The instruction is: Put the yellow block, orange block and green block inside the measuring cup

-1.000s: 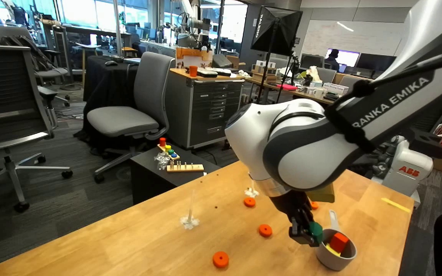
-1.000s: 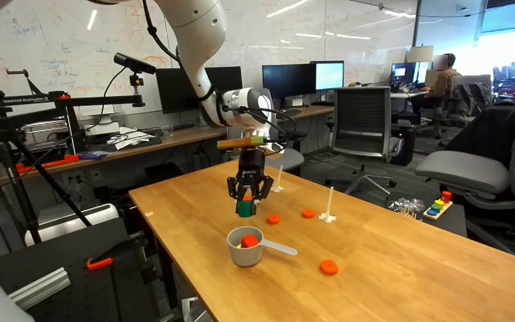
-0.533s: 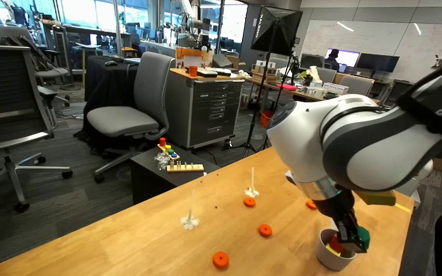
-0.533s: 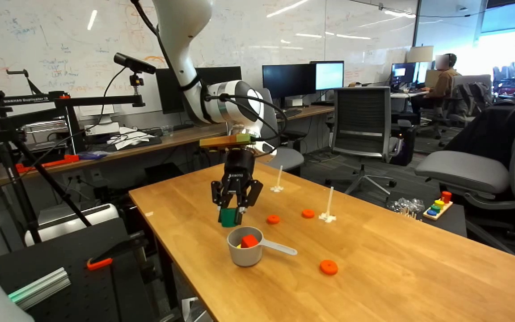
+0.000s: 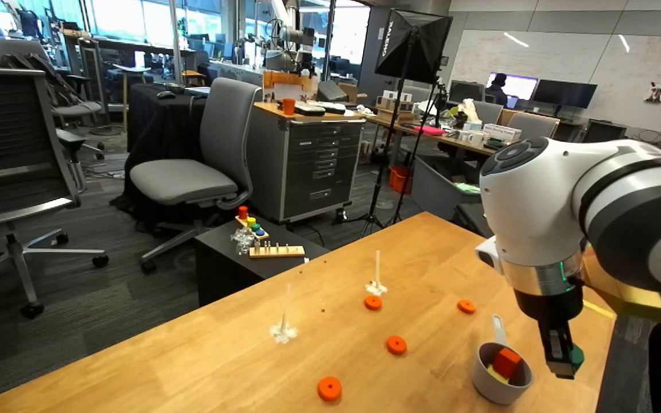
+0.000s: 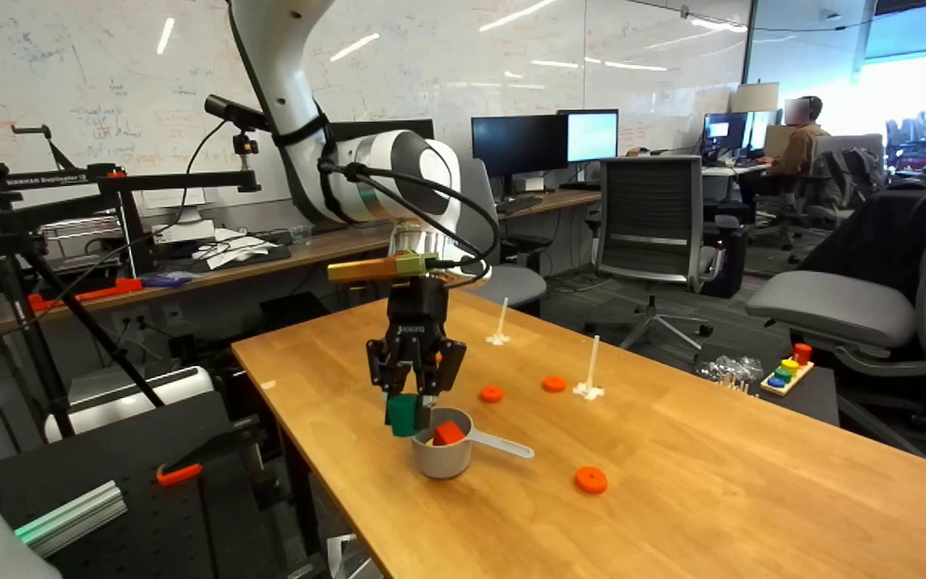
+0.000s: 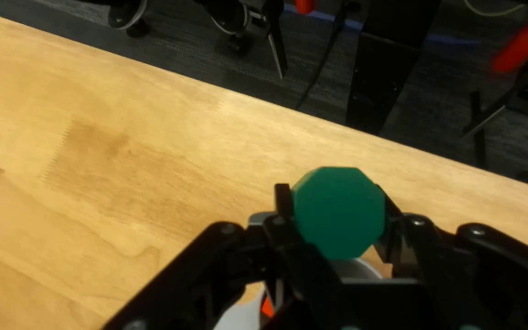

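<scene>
The green block [image 5: 578, 357] is between the fingers of my gripper [image 5: 563, 366], which is shut on it. The block [image 7: 339, 213] fills the jaws in the wrist view. In an exterior view my gripper [image 6: 410, 402] holds the green block [image 6: 403, 416] in front of the left rim of the grey measuring cup [image 6: 440, 465]. In an exterior view they are right of the cup [image 5: 494, 394], toward the table edge. The orange block [image 6: 448, 434] and yellow block [image 6: 429, 442] are inside the cup. The wrist view shows a bit of the orange block [image 7: 267, 307]; yellow is hidden there.
Several flat orange discs [image 5: 396, 345] lie on the wooden table [image 6: 672, 482]. Two thin upright pegs [image 6: 592, 366] stand on it. The cup's handle [image 6: 503, 445] sticks out to one side. The table edge [image 7: 245, 95] runs close past the block.
My gripper carried the green block past the cup, rightward in an exterior view and left in an exterior view. The cup and the blocks in it have not moved.
</scene>
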Controlling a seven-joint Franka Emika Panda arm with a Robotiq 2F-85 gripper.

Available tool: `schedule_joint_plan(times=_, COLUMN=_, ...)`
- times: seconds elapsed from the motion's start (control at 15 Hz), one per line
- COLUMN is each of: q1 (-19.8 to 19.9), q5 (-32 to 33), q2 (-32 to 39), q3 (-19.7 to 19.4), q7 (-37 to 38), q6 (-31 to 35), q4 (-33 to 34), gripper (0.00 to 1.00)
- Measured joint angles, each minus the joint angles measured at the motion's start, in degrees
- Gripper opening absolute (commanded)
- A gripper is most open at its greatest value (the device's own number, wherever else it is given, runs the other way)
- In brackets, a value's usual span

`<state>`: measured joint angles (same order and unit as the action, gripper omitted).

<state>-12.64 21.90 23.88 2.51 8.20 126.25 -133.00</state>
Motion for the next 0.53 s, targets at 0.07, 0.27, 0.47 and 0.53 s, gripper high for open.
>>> schedule_joint_plan(times=0.07, q1=0.3, q5=0.0, q2=-0.5, q3=-0.1, q7=0.5, q6=1.7, q4=-0.3, gripper=0.17)
schedule_joint_plan(times=0.27, q1=0.4, q5=0.0, q2=-1.6, q3=-0.1, q7=1.9, q6=5.6, q4=-0.2, gripper=0.17)
schedule_joint_plan(times=0.47, q1=0.4, q5=0.0, q2=-2.1, q3=-0.1, q7=2.6, q6=7.4, q4=-0.1, gripper=0.17)
schedule_joint_plan(times=0.53, q1=0.4, q5=0.0, q2=-2.1, q3=-0.1, q7=2.7, q6=7.8, q4=-0.1, gripper=0.17)
